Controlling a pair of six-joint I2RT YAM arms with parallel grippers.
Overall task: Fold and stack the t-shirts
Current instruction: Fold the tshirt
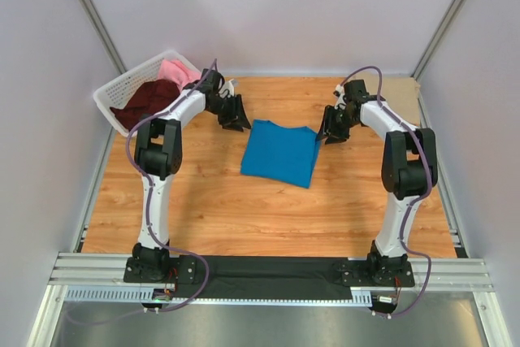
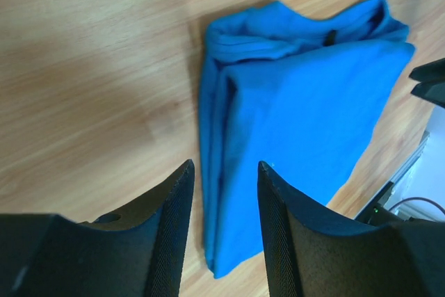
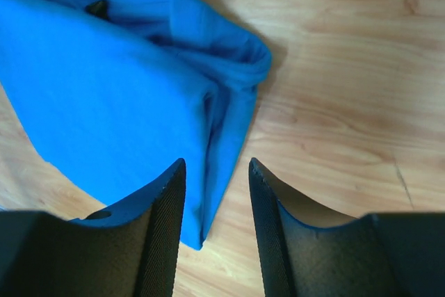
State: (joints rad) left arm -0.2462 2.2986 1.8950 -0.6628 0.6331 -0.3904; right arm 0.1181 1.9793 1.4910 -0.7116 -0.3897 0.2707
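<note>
**Blue t-shirt (image 1: 280, 152) folded flat, no grip on either side**

1. Left fingers (image 1: 236, 116): parted to a moderate gap, holding nothing. In the left wrist view, the left fingers (image 2: 170, 227) frame the stacked fold edge of the blue t-shirt (image 2: 306, 130), which runs through the gap beneath them. Contact with the cloth cannot be determined.

2. Right fingers (image 1: 331, 129): parted to a similar gap, holding nothing. In the right wrist view, the right fingers (image 3: 163, 227) straddle the opposite fold edge of the blue t-shirt (image 3: 104, 102), with bare wood under the outer finger.

3. View differences: only the top view shows both arms in full, with one pair of fingers just beside each far corner of the shirt. It alone shows the white basket (image 1: 110, 99) at the far left, holding a maroon t-shirt (image 1: 146, 103) and a pink t-shirt (image 1: 175, 69). Only the wrist views show the layered folds and a small dark tag (image 2: 329, 37) at the neckline.

4. Location: the blue t-shirt lies on the tabletop (image 1: 244, 209), centred between the two arms, well apart from the basket.
</note>
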